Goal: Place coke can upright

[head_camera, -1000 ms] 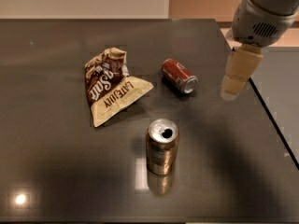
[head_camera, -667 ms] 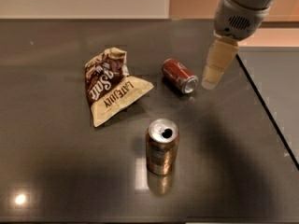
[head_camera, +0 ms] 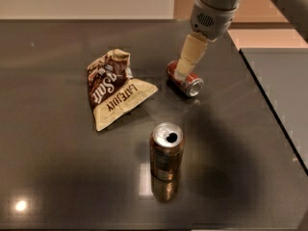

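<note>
Dark, glossy counter [head_camera: 57,186] fills nearly the whole view, with a pale wall beyond its far edge and a peach-toned area beyond its far right corner. A grey surface shows past the right edge.

Toward the far right corner, the gripper [head_camera: 182,72] points down at a slant, and its cream-coloured tip sits over the upper side of the coke can [head_camera: 190,83]. Whether the tip touches the can or hangs just above it cannot be told, nor whether the gripper is released or clenched: its cream part shows as one solid block from this side. Above the tip, a grey round wrist [head_camera: 210,17] carries a small patch of perforations, and the grey arm runs up out of view past the far edge.

The coke can lies on its side, not upright, in the far right part of the counter and well in from the right edge. Its silver end faces the near right corner and its red body points toward the far edge.

Toward the left edge from it, apart from the can, lies a crumpled brown and cream snack bag [head_camera: 115,88], about midway between the far and near edges.

Nearer the near edge stands a brownish-gold can [head_camera: 167,152], upright, its silver top opened. It is well apart from the coke can and the bag. Its reflection shows in the counter below it, and a small bright glint sits near the near left corner.
</note>
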Tool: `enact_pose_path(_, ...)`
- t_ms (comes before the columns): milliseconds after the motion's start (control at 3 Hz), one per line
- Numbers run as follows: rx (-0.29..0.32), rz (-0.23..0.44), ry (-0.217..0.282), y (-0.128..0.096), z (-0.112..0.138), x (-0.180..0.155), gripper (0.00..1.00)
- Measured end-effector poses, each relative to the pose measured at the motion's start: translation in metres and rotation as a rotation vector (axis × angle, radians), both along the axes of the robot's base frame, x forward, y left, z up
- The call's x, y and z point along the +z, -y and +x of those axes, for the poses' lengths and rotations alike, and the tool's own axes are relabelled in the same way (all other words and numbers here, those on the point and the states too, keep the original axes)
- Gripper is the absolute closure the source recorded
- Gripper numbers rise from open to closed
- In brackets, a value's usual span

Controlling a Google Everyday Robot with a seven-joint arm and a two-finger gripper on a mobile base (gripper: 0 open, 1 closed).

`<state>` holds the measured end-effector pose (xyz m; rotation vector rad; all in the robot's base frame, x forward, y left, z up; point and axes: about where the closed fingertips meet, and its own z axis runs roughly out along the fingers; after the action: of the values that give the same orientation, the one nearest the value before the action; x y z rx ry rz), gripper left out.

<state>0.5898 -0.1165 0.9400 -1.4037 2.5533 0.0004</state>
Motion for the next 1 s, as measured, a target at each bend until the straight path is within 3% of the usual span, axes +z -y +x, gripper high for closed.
enact_pose_path(667, -0.270, 0.013, -0.058, -0.022, 0.045, -0.033, 0.00)
enact_pose_path(1000, -0.388, 0.023, -0.086, -0.022, 0.062, -0.056, 0.00)
